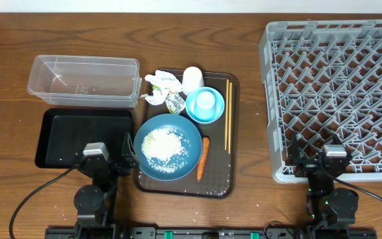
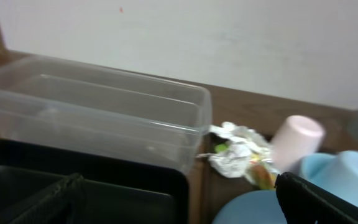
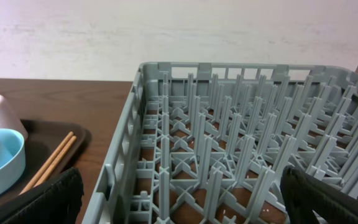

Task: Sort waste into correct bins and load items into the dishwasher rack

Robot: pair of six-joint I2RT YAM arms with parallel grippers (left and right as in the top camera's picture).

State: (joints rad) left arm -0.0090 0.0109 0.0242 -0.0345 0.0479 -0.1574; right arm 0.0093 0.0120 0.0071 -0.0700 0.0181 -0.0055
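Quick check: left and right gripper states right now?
Left gripper: open, holding nothing.
Right gripper: open, holding nothing.

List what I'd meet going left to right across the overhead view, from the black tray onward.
black tray → blue plate → carrot → chopsticks → dishwasher rack. The clear tub spans the same stretch as the black tray, so it is left out.
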